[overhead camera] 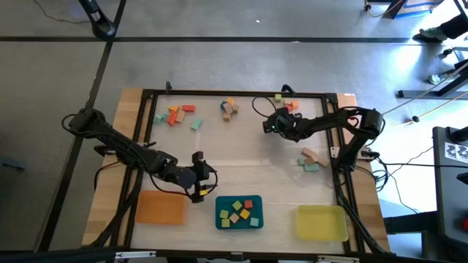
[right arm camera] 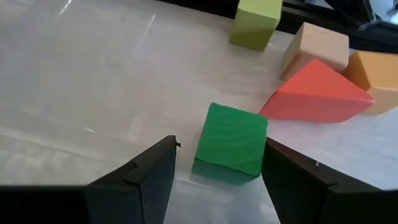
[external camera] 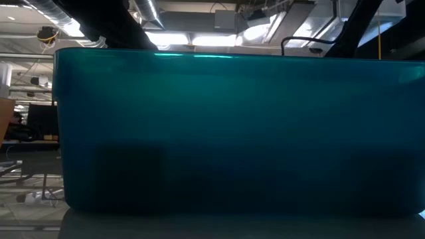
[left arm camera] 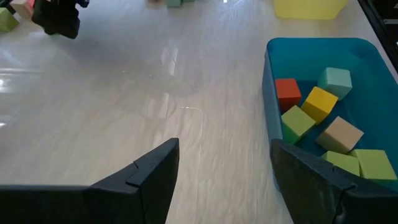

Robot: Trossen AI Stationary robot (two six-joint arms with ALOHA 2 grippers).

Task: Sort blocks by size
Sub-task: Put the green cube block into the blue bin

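— How's the light where you work?

— Bright and even from above. Ceiling lamps (external camera: 199, 36) blaze white at the top of my low view, and the pale counter (left arm camera: 155, 93) throws back soft streaks of glare.

— Anything blurred?

— The teal tray (external camera: 232, 133) sits so near the low camera that its wall is a dim, soft slab, darker towards its foot. My own fingers (right arm camera: 137, 180) show as black shapes, and the green block (right arm camera: 231, 142) drops a short shadow.

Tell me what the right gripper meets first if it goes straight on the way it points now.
The green block, lying between the open fingers of the right gripper. Beyond it lies the red wedge, though the depth is unclear.
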